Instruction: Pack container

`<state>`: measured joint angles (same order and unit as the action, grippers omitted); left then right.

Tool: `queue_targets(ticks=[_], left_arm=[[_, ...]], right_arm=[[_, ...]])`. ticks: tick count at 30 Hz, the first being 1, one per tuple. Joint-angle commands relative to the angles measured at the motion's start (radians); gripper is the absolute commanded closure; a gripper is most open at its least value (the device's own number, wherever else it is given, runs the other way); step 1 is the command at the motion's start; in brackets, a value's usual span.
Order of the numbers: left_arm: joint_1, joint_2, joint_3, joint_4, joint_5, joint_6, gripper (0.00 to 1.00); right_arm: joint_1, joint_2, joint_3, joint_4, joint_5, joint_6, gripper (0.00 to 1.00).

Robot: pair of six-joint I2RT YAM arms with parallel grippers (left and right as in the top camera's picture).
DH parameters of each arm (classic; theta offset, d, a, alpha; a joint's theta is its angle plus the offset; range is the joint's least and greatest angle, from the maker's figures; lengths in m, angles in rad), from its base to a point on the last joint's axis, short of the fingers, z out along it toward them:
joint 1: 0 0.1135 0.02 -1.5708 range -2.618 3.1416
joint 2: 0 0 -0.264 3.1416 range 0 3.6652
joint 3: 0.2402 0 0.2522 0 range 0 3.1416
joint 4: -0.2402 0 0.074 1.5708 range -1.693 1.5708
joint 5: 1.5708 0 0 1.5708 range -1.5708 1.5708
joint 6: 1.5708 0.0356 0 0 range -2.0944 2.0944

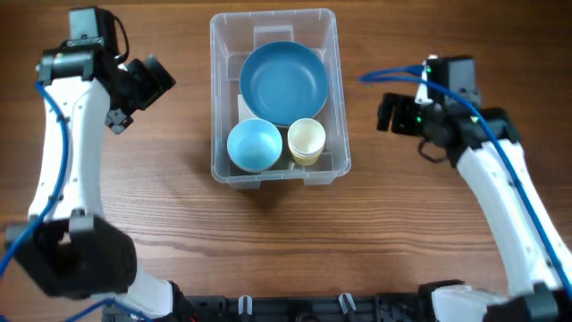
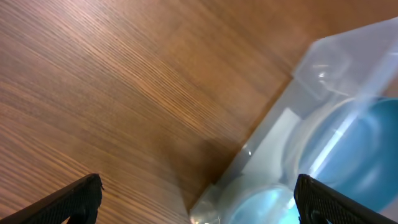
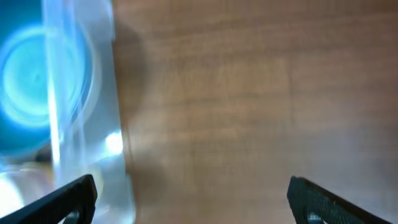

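The container (image 1: 215, 107) stands on the table (image 1: 286, 241), midway between left and right and toward the far side. Inside it, the large bowl (image 1: 283, 82) takes up the far part. The small bowl (image 1: 254, 144) sits in the near-left corner, just beside the cup (image 1: 307, 140) in the near-right corner, and both meet the large bowl's near edge. My left pincer (image 1: 150, 80) hangs left of the container and my right pincer (image 1: 391, 112) right of it, each apart from its walls.

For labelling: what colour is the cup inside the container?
The cup is pale yellow; overhead view.
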<state>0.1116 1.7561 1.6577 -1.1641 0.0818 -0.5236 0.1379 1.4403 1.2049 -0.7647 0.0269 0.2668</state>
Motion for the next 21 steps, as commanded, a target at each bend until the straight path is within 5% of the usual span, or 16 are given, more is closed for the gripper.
queue_targets(ticks=[1, 4, 13, 21], left_arm=[[0.005, 0.047, -0.005, 0.023, 0.015, 0.023, 0.0], [0.005, 0.055, -0.005, 0.025, 0.014, 0.023, 0.0], [0.004, -0.019, -0.004, -0.061, 0.014, 0.104, 0.0], [-0.114, -0.351, -0.005, -0.137, -0.138, 0.076, 0.0]], right_arm=[[0.002, 0.045, 0.012, 0.1, 0.056, -0.079, 0.0], [0.002, 0.037, 0.012, 0.128, 0.07, -0.199, 0.0], [0.002, -0.195, 0.011, 0.04, 0.116, -0.082, 0.0], [0.002, -0.587, -0.107, -0.085, 0.153, 0.006, 0.0]])
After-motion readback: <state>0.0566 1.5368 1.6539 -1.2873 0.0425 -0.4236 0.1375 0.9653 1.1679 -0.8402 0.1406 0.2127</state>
